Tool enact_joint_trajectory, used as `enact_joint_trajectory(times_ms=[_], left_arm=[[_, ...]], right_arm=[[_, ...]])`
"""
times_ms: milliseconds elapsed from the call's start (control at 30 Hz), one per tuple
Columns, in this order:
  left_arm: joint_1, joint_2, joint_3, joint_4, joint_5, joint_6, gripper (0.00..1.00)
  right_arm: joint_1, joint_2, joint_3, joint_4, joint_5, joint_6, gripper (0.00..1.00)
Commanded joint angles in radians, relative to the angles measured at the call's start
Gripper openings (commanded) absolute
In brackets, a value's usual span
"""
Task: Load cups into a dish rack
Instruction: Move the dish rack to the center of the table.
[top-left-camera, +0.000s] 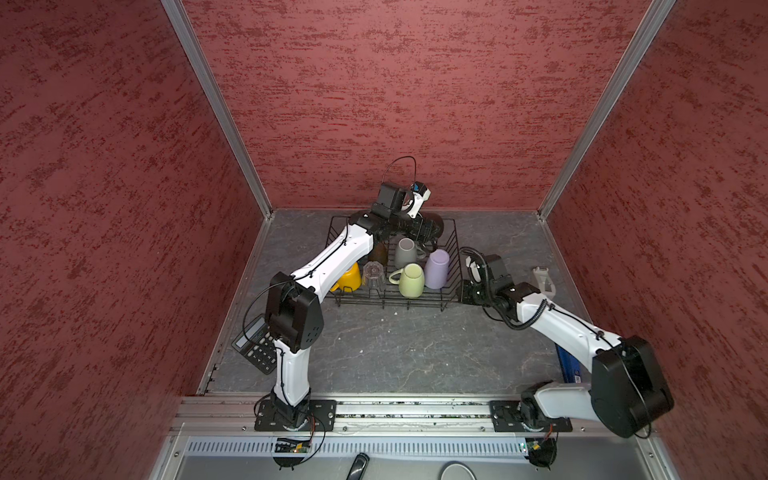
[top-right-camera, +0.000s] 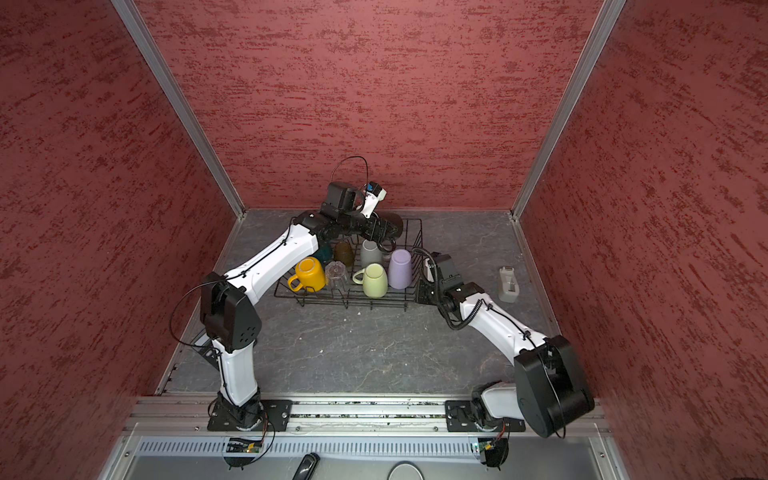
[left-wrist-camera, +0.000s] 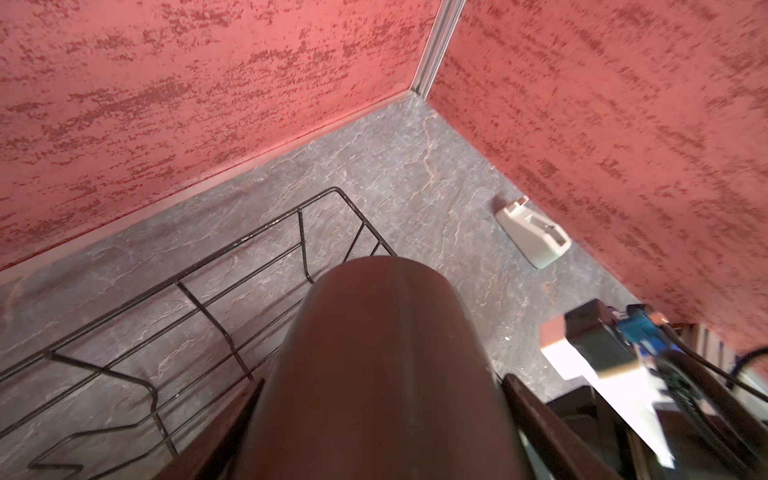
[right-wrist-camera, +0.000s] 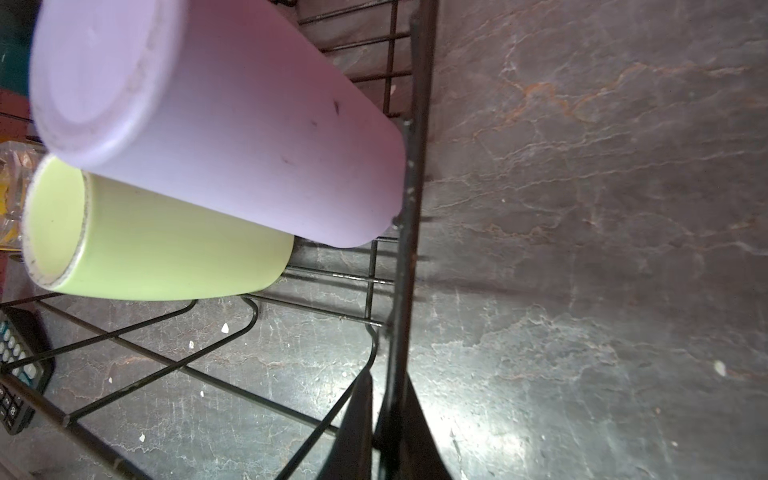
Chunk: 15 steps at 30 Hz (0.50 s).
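The black wire dish rack (top-left-camera: 390, 305) stands at the back middle of the table. Upside down inside it are a yellow mug (top-left-camera: 349, 278), a clear ribbed glass (top-left-camera: 374, 276), a light green mug (top-left-camera: 411, 280), a lilac tumbler (top-left-camera: 437, 268), a grey mug (top-left-camera: 405, 252), a brown glass (top-left-camera: 379, 251) and a teal mug (top-right-camera: 323, 251). My left gripper (top-left-camera: 422, 230) is shut on a black mug (left-wrist-camera: 374, 353) and holds it on its side above the rack's back right corner. My right gripper (right-wrist-camera: 388, 382) is shut on the rack's right rim wire (right-wrist-camera: 411, 208).
A calculator (top-left-camera: 255, 345) lies at the table's left edge behind my left arm. A white plastic holder (top-left-camera: 544, 282) stands near the right wall. A blue object (top-left-camera: 571, 365) shows under my right arm. Red walls close in three sides.
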<state>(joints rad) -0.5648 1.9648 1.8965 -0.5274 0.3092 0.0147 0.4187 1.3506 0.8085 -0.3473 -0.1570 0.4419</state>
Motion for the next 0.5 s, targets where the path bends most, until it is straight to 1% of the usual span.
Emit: enact_joint_trajectory(times_ms=[0,100,233,467], left_arm=[[-0.021,0.037,0.099,-0.020,-0.065,0.040,0.00],[-0.024,0.087,0.158,-0.076,-0.111,0.042,0.00],[-0.027,0.153,0.255,-0.152,-0.133,0.033,0.00],[-0.029,0.229,0.382,-0.271,-0.243,0.001,0.00]], right_arm=[[0.070,0.046,-0.037,-0.012,-0.070,-0.038,0.12],[0.094,0.056,-0.041,0.000,-0.072,-0.028,0.13],[0.127,0.073,-0.037,0.005,-0.067,-0.020,0.14],[0.161,0.084,-0.050,0.031,-0.069,0.007,0.18]])
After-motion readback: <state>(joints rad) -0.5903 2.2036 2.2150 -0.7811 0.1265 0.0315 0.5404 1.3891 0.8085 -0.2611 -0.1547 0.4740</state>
